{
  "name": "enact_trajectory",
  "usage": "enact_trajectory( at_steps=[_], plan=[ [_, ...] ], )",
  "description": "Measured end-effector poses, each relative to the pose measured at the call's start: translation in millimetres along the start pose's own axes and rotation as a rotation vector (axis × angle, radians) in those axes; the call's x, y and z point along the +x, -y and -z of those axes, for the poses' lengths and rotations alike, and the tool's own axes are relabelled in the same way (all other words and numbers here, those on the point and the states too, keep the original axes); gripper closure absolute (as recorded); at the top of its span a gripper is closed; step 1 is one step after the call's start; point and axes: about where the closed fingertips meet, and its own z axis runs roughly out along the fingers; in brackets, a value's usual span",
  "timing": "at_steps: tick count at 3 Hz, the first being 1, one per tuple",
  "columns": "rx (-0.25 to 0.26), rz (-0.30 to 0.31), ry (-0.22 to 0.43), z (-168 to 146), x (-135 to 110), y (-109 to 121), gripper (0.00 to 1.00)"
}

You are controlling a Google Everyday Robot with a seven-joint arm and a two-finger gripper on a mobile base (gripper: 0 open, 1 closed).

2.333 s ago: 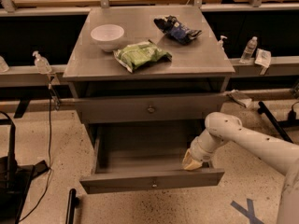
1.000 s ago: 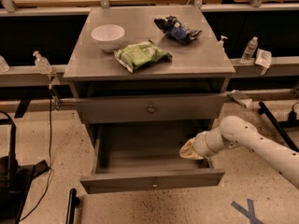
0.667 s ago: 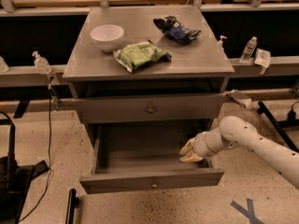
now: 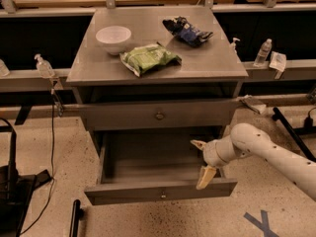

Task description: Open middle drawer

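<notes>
The middle drawer [image 4: 160,194] is a grey flat-fronted drawer with a small round knob. It stands pulled far out, and its inside is bare. My gripper [image 4: 202,161] hangs over the drawer's right side, just behind the front panel. It is open, with one tan finger [image 4: 206,177] pointing down at the front panel and the other pointing left. It holds nothing. The white arm [image 4: 276,159] comes in from the right.
The taller-fronted drawer [image 4: 159,115] above is nearly shut. On the cabinet top [image 4: 212,63] lie a white bowl [image 4: 113,36], a green bag [image 4: 149,58] and a dark blue bag [image 4: 188,32]. Bottles stand on rails at both sides. Cables and a black stand are on the floor at left.
The gripper has lifted from the drawer's inner right front corner, and its fingers have spread apart. The drawer stays pulled out.
</notes>
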Motion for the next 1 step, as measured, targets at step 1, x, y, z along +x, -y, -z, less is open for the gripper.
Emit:
enact_trajectory(
  at_steps=[1],
  plan=[
    [0.0,0.0,0.0,-0.1,0.0,0.0,0.0]
  ],
)
